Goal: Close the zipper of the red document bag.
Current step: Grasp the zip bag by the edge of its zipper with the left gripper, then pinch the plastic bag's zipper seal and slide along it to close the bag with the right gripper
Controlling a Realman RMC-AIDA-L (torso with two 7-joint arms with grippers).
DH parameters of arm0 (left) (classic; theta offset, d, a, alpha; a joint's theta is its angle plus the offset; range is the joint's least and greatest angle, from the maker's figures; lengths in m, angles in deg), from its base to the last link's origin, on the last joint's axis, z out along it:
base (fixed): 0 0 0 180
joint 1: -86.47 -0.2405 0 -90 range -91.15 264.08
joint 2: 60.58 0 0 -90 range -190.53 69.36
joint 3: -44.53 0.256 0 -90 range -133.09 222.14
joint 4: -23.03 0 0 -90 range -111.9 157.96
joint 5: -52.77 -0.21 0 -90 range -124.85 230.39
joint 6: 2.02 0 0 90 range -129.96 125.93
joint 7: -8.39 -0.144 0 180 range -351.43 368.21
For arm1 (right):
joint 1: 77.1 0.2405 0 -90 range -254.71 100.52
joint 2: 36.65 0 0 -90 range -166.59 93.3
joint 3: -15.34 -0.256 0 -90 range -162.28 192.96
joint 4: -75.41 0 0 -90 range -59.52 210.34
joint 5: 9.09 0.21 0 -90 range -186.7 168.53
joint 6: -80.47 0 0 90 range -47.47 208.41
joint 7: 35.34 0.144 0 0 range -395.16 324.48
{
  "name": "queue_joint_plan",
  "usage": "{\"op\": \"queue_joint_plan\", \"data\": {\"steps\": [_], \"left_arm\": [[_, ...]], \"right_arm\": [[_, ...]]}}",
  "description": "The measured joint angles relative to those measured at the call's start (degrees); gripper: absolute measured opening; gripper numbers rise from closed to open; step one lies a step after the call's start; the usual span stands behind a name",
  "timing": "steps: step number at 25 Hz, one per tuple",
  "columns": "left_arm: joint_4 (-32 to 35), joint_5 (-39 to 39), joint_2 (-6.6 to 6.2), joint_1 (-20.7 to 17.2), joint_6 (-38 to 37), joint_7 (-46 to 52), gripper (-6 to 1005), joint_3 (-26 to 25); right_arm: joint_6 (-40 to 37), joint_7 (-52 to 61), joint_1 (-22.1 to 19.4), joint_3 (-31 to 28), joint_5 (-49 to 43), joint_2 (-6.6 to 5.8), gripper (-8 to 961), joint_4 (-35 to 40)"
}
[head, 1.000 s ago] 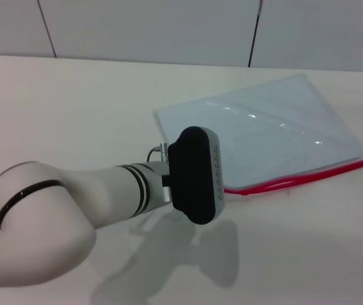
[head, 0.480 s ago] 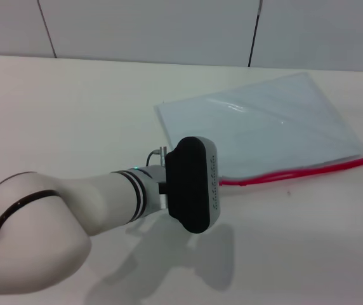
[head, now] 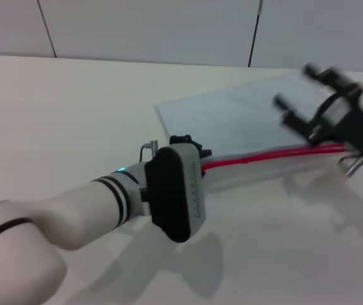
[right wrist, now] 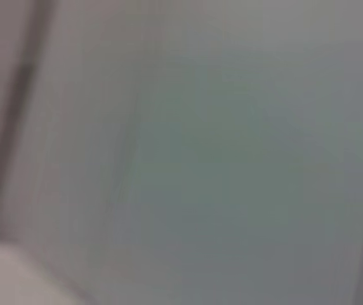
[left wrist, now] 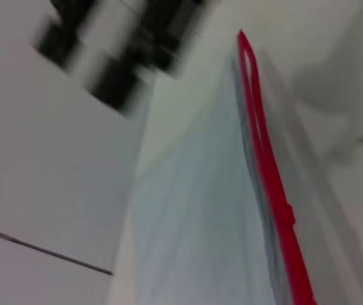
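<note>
The left gripper (head: 191,151) sits at the near-left corner of the red document bag (head: 245,117), right at the left end of the zipper (head: 264,156); the wrist housing hides its jaws, so I cannot tell whether they are spread or pinching. The bag lies on the pale tabletop (head: 73,114), toward two o'clock from the centre of the head view, with the zipper along its near long edge, running from about the centre out toward three o'clock. In the left wrist view the zipper (left wrist: 267,171) runs along the edge of the translucent bag (left wrist: 194,241). The right gripper (head: 302,95) hangs over the bag's right end, above the zipper's far end, its jaws spread apart.
</note>
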Motion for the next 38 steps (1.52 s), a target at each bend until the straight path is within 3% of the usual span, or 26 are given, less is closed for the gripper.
{"op": "queue_joint_plan", "data": {"steps": [5, 11, 23, 32, 37, 38], "left_arm": [[-1.55, 0.63, 0.01, -1.68, 6.69, -3.06, 54, -0.02], [-1.66, 0.68, -0.06, -1.91, 7.86, -3.15, 54, -0.17], [-1.44, 0.69, -0.07, -2.55, 9.29, -3.99, 55, 0.15], [-1.50, 0.69, -0.07, -2.55, 9.36, -4.00, 55, 0.27], [-1.54, 0.64, -0.07, -2.55, 9.36, -4.00, 55, 0.32], [-1.54, 0.63, -0.07, -2.55, 9.36, -4.00, 54, 0.33]], "right_arm": [[0.05, -1.62, 2.32, 3.27, -9.80, 0.00, 651, 0.99], [1.12, -5.51, 3.71, 3.96, -16.09, 0.13, 622, 0.61], [8.79, -17.51, 4.12, 3.43, -16.36, 0.44, 562, -3.04], [10.77, -18.86, 4.17, 1.78, -16.36, 0.44, 518, -3.62], [11.66, -20.24, 3.92, 0.57, -16.35, 0.42, 326, -3.71], [12.08, -20.67, 3.87, 0.43, -16.33, 0.44, 323, -3.81]]}}
